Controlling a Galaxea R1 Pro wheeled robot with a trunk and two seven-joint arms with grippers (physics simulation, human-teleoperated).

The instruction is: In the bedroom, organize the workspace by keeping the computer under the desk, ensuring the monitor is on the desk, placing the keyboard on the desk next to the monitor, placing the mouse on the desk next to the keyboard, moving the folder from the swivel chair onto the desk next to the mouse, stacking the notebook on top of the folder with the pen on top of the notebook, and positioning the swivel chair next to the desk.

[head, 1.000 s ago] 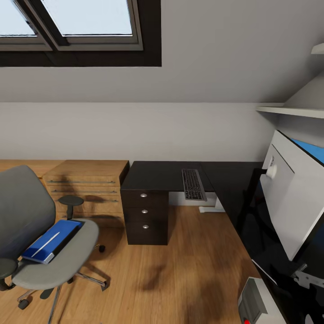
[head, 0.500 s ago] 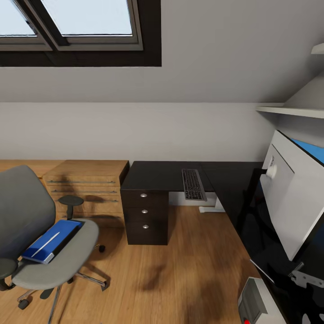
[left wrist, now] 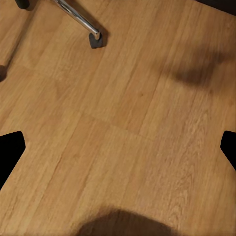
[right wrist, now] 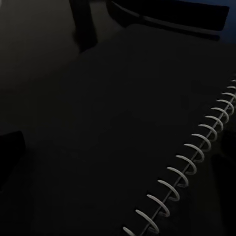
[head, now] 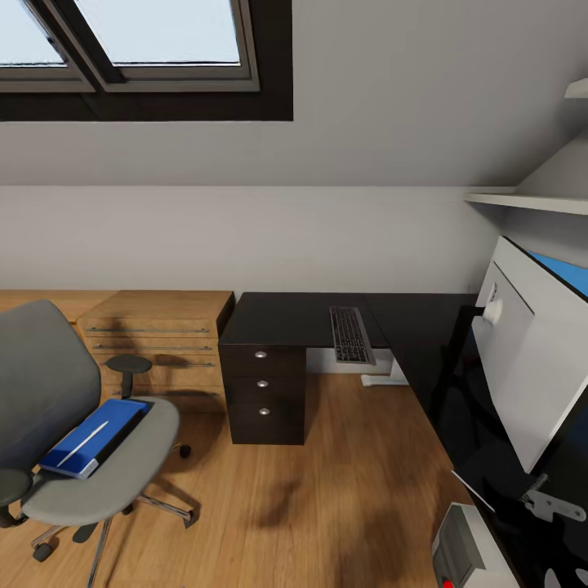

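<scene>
A small grey bracket (head: 554,506) under the monitor (head: 523,351) has shifted slightly left; it is probably part of the right arm. Right pincer: I cannot tell its opening; its camera looks closely at the notebook (right wrist: 189,169) on the dark surface (head: 286,318). Left pincer (left wrist: 118,152) is spread wide and empty over the floor. The folder (head: 94,437) lies on the chair (head: 49,384), well away from the keyboard (head: 351,333). The monitor's stand and edge crowd the right arm, so a careless lift may knock them; the floor between chair and surface is open

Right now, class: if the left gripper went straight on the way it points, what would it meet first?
Probably the wooden floor; the left gripper's line looks free, with a chair castor off to one side.
</scene>
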